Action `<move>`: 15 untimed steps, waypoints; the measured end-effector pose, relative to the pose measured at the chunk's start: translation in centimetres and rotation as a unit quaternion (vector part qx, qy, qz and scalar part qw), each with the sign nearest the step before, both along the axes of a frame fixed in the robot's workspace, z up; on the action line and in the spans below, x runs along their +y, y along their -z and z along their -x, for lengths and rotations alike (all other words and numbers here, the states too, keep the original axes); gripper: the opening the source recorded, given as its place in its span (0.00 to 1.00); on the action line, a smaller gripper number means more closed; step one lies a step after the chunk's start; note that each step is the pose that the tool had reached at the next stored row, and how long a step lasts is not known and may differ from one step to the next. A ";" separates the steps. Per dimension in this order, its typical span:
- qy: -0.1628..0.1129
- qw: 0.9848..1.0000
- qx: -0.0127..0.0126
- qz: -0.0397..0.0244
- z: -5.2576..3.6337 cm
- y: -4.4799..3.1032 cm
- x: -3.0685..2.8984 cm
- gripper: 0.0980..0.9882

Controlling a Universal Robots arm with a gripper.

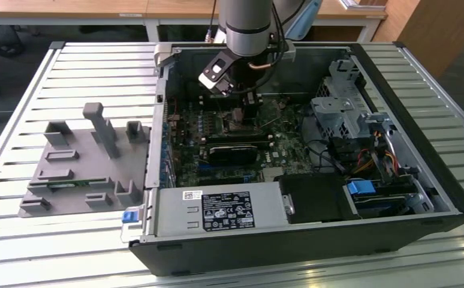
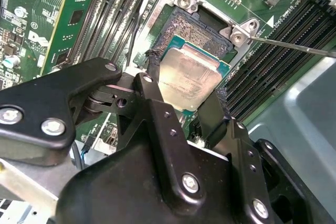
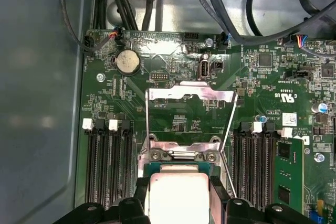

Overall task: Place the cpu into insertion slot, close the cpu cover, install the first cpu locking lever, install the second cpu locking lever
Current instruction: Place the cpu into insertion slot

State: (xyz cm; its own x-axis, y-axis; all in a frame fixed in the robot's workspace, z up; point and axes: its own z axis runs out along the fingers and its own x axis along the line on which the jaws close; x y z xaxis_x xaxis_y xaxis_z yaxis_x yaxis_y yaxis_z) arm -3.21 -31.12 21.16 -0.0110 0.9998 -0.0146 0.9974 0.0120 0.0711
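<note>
Since the cpu [image 2: 195, 78] looks like a light, stiff, thin plate with a slick metal top and probably fragile contacts beneath, you do well to take it by two opposite edges. The pincer [image 2: 187, 77] is pinching it exactly so, over the insertion slot [image 2: 197, 30] and partly covering it. The cpu cover [image 3: 189, 95] stands swung open beyond. In the exterior view this sits upper centre, inside the computer case [image 1: 296, 252].

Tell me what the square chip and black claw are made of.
The cpu looks like dull silvery metal on top: it gleams softly. Its edge is green, like circuit board. The claw looks matte black, plastic or coated metal; I cannot tell which.
</note>
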 end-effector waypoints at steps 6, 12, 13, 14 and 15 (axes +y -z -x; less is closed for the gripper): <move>0.000 1.000 0.000 0.000 0.19 0.19 0.01 0.49; 0.000 1.000 0.000 0.000 0.47 0.69 0.01 0.49; 0.000 1.000 0.000 0.000 0.50 0.76 0.01 0.49; 0.000 1.000 0.000 0.000 0.52 0.82 0.01 0.49; 0.000 1.000 0.000 0.000 0.53 0.91 0.01 0.49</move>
